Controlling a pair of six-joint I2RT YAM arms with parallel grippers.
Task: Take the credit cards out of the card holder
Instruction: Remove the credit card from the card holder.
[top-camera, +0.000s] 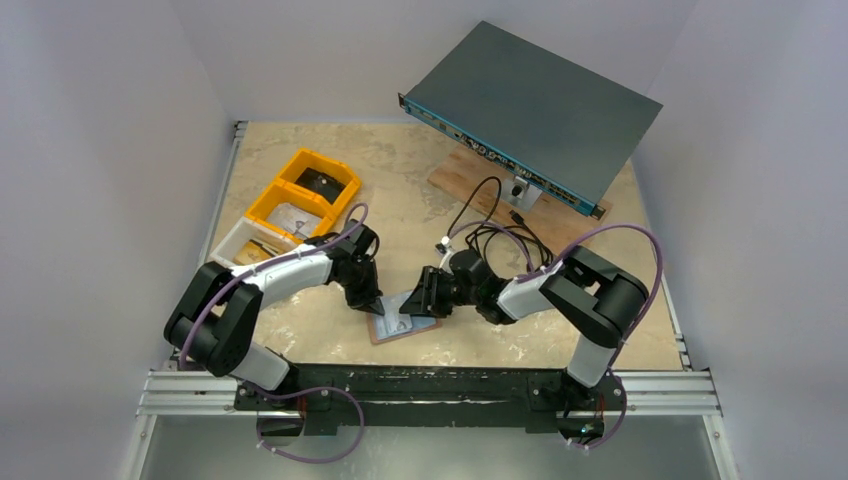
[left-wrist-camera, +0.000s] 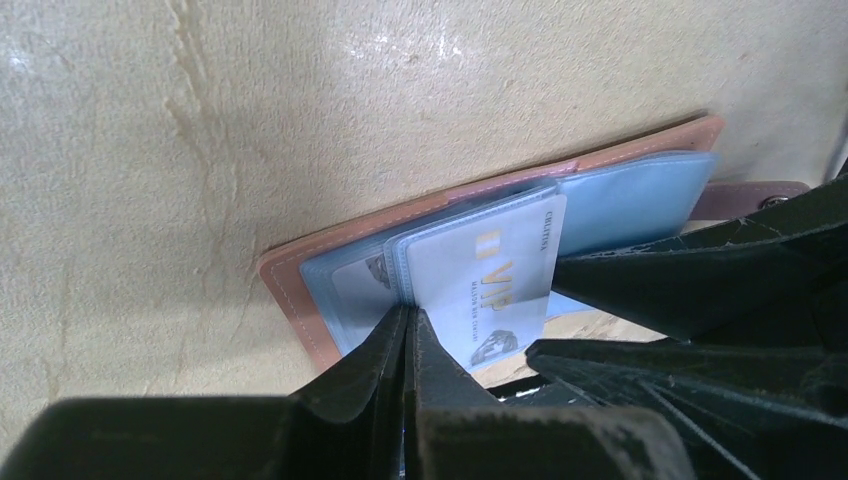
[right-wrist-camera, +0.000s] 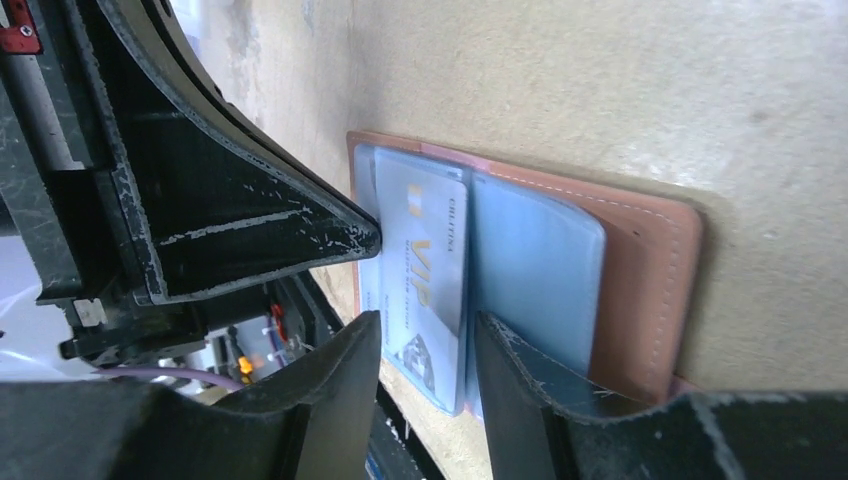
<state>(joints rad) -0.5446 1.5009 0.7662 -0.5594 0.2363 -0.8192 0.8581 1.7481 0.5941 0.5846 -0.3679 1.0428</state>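
Note:
The tan card holder (top-camera: 405, 327) lies open on the table between both grippers, its leather edge (left-wrist-camera: 290, 290) and pale blue sleeves showing. A pale credit card (left-wrist-camera: 490, 280) printed VIP sits in a clear sleeve that stands up off the holder. My left gripper (left-wrist-camera: 408, 315) is shut, its tips pinched at that sleeve's ribbed edge. My right gripper (right-wrist-camera: 428, 325) is open, with the VIP credit card (right-wrist-camera: 430, 270) in the gap and one finger (right-wrist-camera: 520, 370) against the blue sleeve beside it. No dark card shows.
The holder's snap tab (left-wrist-camera: 750, 198) sticks out at its right end. Yellow bins (top-camera: 303, 195) and a white bin (top-camera: 240, 245) stand at the left. A grey rack unit (top-camera: 535, 105) rests on a wooden board (top-camera: 470, 180) at the back, with black cables (top-camera: 490, 225) behind the right arm.

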